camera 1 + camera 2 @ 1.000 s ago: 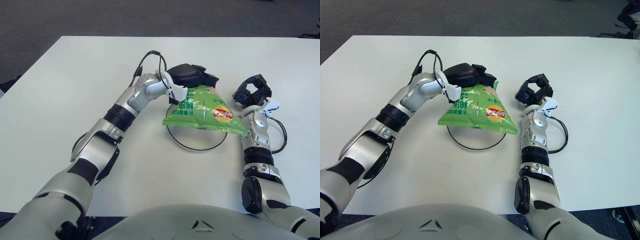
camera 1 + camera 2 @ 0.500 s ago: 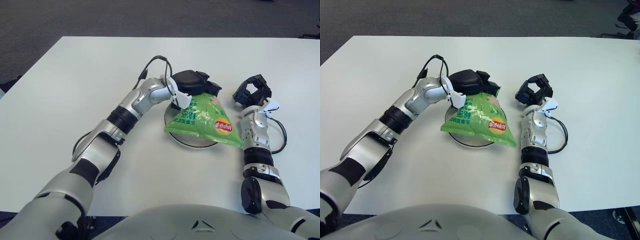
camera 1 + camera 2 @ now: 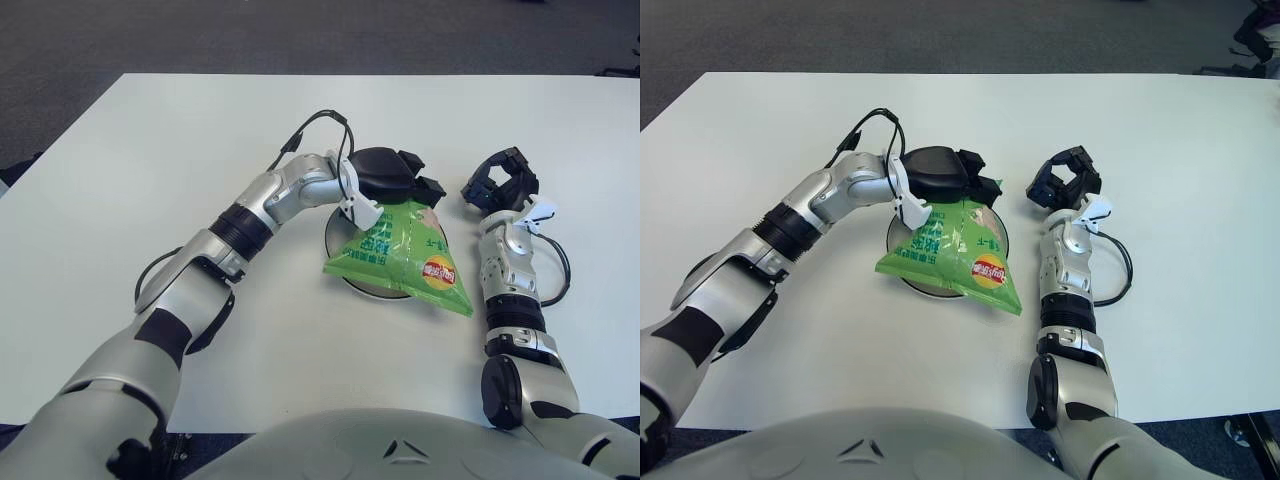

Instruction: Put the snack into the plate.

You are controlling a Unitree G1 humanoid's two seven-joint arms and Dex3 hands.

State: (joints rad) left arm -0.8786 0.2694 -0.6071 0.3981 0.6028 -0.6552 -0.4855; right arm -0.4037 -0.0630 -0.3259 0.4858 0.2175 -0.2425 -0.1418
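A green snack bag (image 3: 400,255) with a red-and-yellow logo lies across the round plate (image 3: 338,232), its lower right corner hanging past the rim onto the table. My left hand (image 3: 392,178) is at the bag's top edge, fingers curled on it. My right hand (image 3: 500,183) shows to the right of the plate, fingers loosely curled and holding nothing.
The white table (image 3: 150,170) stretches wide to the left and back. A black cable (image 3: 555,285) loops beside my right forearm, and another cable (image 3: 312,128) arcs over my left wrist. Dark floor lies beyond the far edge.
The left hand has brought the bag down and slightly right, so it now lies lower on the plate. The right hand has barely moved.
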